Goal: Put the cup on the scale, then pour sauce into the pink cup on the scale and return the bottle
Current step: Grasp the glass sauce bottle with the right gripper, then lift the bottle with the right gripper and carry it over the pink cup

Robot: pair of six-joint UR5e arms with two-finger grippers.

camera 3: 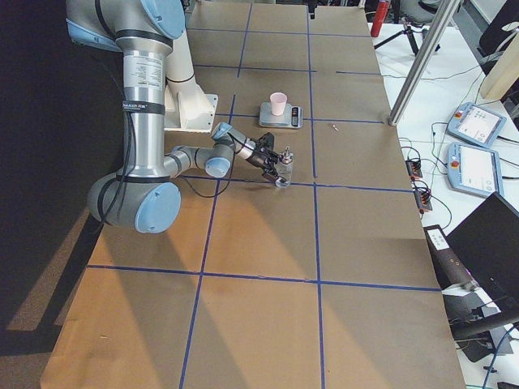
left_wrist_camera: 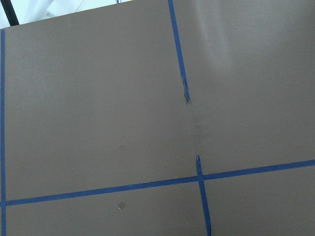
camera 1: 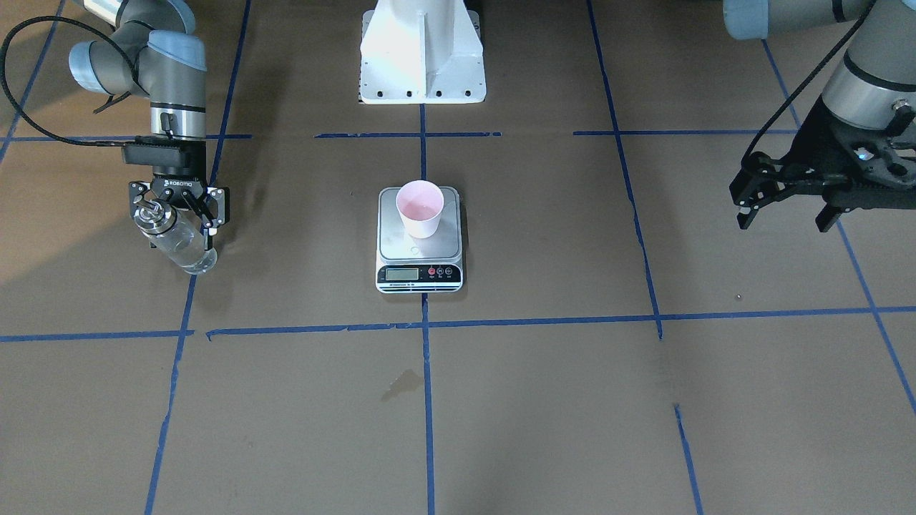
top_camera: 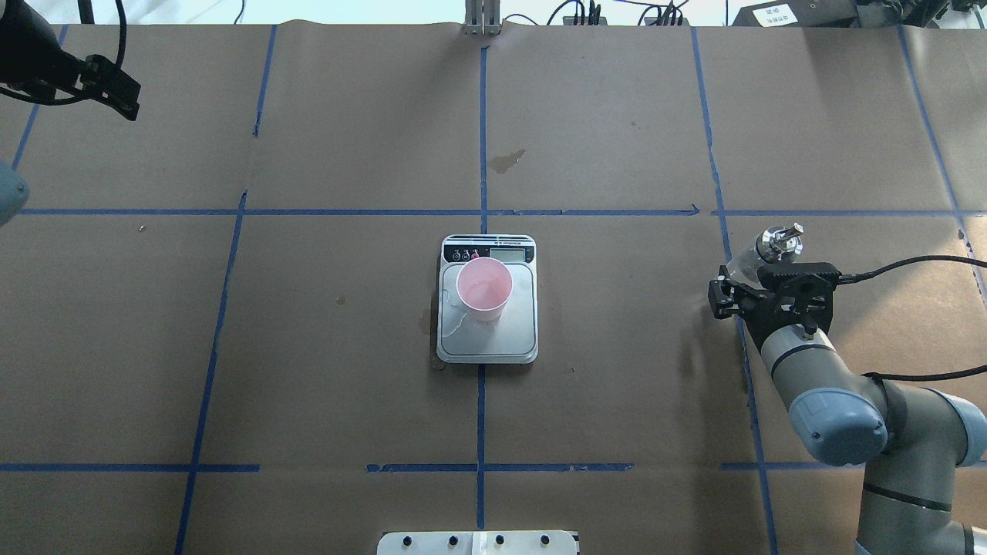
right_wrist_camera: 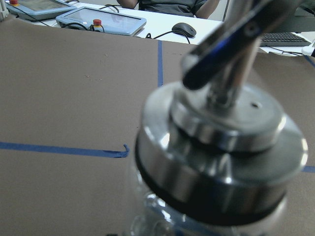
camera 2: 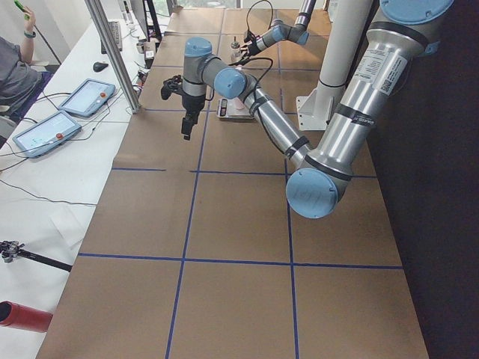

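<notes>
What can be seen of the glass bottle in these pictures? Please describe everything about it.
The bottle is clear glass and cylindrical, with a silver metal pourer cap and a spout. The right gripper is closing on it just below the cap, on the robot's right side of the table, well apart from the scale. It looks roughly upright. Whether its base touches the table is unclear.

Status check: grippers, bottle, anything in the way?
Right gripper closing on bottle, well off from the scale. Left gripper open, empty. Pink cup upright on scale. Nothing seen between bottle and scale.
</notes>
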